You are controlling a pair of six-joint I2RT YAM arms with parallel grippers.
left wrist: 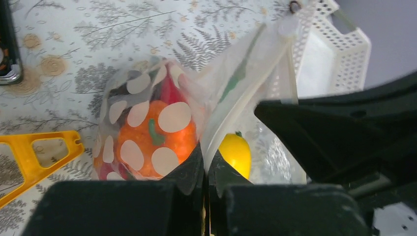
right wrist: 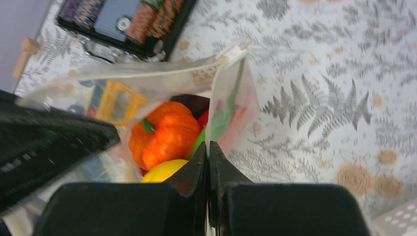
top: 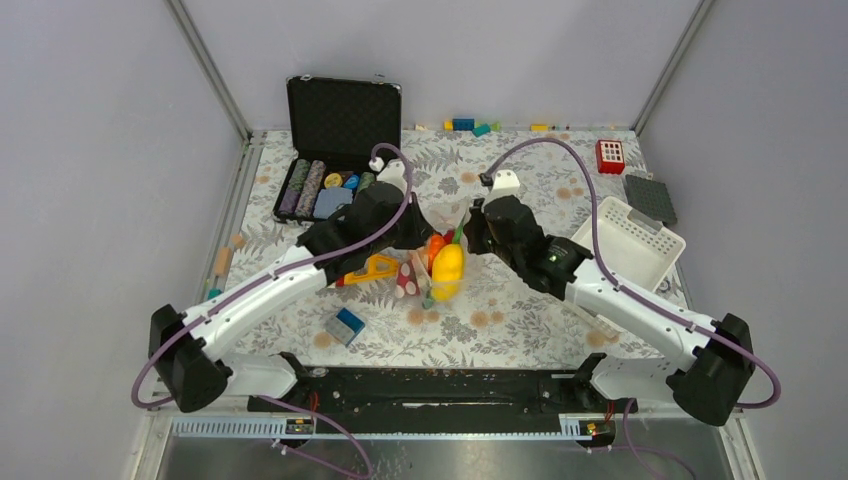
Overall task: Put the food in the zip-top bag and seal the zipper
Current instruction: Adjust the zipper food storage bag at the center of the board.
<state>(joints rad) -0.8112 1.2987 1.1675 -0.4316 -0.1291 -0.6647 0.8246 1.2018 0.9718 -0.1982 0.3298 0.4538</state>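
Plain grey walls [top: 90, 150] close in three sides, slanting metal posts [top: 208, 66] stand at the back corners, and a pale fern-printed tablecloth [top: 530, 325] lies evenly lit below.

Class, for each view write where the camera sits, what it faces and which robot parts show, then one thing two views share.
Top external: above and behind the robot, looking down on the table; both arms show.
Left wrist: on the left arm, facing the zip-top bag; left gripper shows.
Right wrist: on the right arm, facing the same bag; right gripper shows.
Shared: both wrists see the orange pumpkin.
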